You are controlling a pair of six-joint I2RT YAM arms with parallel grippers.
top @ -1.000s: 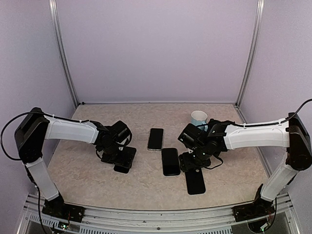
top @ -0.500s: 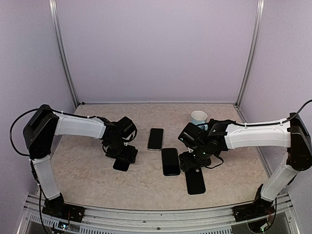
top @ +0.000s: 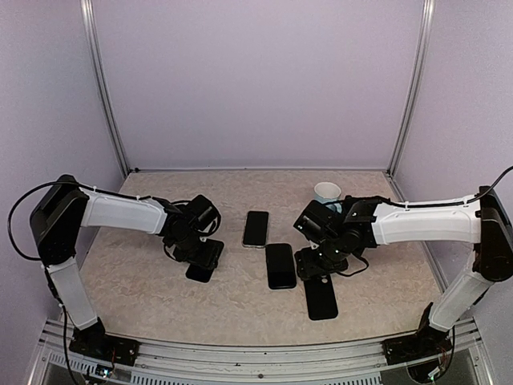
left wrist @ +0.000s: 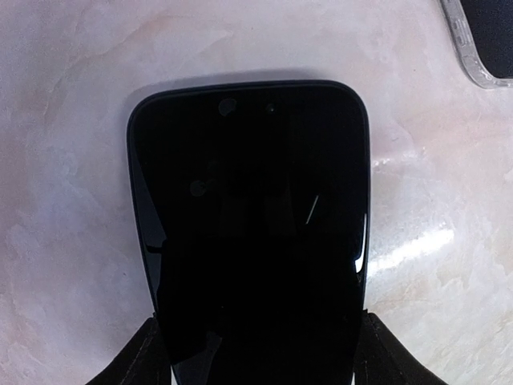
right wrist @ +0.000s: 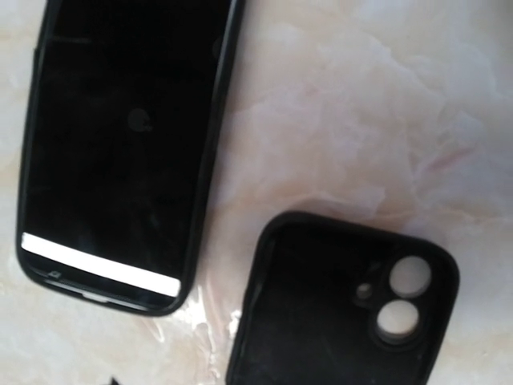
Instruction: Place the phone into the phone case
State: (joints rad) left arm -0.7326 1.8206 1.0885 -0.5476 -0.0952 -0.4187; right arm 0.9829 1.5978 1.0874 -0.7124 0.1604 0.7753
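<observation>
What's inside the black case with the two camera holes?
Nothing seen: the black case shows a bare interior, marble table through its two holes. Its lower end runs out of the wrist view.

Bright, even light from overhead fills the enclosure, and only faint, soft shadows lie on the counter (top: pixel 240 309). Just ahead of the left hand (left wrist: pixel 256 357), the glossy black phone (left wrist: pixel 248 233) is sharp, with a white glare patch on the marble beside it. Beneath the right hand (top: pixel 318 267), focus is slightly soft. A white bar of reflection crosses the second phone (right wrist: pixel 120 136), while the phone case (right wrist: pixel 337 313) looks matte.
</observation>
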